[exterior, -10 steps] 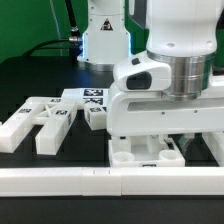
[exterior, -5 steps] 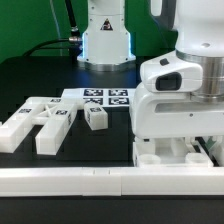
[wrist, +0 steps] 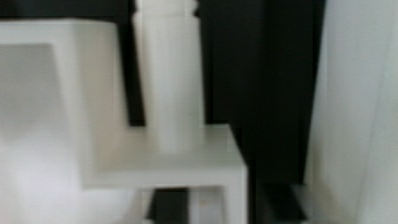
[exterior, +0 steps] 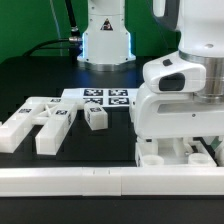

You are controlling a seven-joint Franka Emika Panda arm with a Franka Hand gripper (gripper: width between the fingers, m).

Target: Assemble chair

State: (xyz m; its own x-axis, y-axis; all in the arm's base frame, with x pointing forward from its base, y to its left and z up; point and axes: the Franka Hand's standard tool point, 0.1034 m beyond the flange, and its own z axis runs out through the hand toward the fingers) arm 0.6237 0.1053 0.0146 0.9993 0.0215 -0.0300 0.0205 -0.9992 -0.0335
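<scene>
My gripper [exterior: 170,146] sits at the lower right of the exterior view. Its jaws are pressed together, low over the black table [exterior: 30,80] and close behind the front rail [exterior: 60,181]. In the wrist view I make out a round leg [wrist: 164,75] standing up from a blocky seat [wrist: 54,110], so I judge the step in hand to be sliding that whole piece rightward along the front rail. I cannot tell whether the jaws actually pinch the leg.

The next move calls for leaving the seat there, rising and going to another part.

The other loose parts [exterior: 40,125] wait at the left, with a small block [exterior: 96,118] just in front of the marker board [exterior: 105,97]. The arm's bulky hand hides part of the seat. The wrist picture is blurred, and the fingertips are lost among the white plastic.
</scene>
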